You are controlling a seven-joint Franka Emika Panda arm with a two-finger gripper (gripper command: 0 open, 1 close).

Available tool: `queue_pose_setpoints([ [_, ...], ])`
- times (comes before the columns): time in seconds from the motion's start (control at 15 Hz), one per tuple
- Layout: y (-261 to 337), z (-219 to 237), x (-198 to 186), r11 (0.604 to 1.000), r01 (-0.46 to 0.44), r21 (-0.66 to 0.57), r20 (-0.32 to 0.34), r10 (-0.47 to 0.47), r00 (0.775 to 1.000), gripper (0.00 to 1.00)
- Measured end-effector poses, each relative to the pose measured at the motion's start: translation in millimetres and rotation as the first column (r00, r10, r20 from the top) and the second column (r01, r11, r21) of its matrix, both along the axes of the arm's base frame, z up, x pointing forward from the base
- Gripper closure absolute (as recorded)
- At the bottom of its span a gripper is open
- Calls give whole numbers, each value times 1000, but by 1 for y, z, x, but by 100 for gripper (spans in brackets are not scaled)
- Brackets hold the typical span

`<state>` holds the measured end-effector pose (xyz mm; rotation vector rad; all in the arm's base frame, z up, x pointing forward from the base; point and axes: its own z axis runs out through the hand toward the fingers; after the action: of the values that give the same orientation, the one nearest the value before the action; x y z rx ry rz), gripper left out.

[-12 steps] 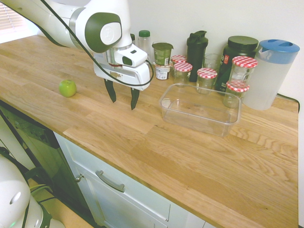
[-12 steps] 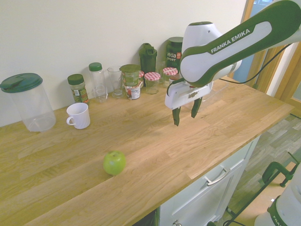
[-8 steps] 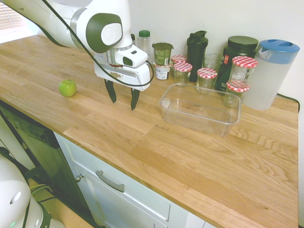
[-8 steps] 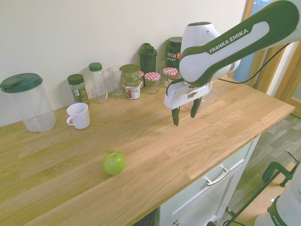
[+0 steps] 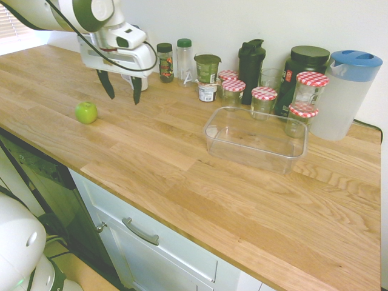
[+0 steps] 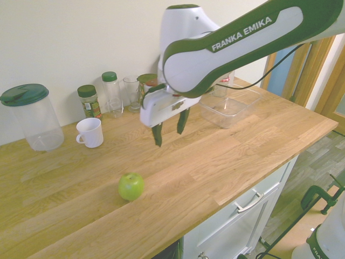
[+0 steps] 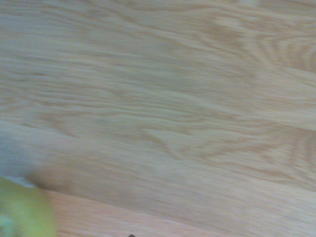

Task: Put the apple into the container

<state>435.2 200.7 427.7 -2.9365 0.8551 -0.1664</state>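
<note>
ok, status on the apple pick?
Gripper open, nothing held, hovering above the worktop. Apple on the worktop, off to one side, outside the container. Nothing visible between gripper and apple.

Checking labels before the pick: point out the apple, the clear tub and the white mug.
Apple [image 5: 86,113]: first exterior view, middle of its green skin.
Clear tub [image 5: 253,150]: first exterior view, long near side wall's upper rim.
White mug [image 6: 92,133]: second exterior view, body.
</note>
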Motion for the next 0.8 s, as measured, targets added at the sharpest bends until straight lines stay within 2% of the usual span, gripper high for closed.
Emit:
queue_pose_setpoints([
  [0.27,65,-17,-3,992,-122,17,-24,122,992,0],
  [0.53,109,-34,-24,975,-222,12,-57,223,973,0],
  [0.8,121,-48,-23,965,-258,-52,-40,256,966,0],
])
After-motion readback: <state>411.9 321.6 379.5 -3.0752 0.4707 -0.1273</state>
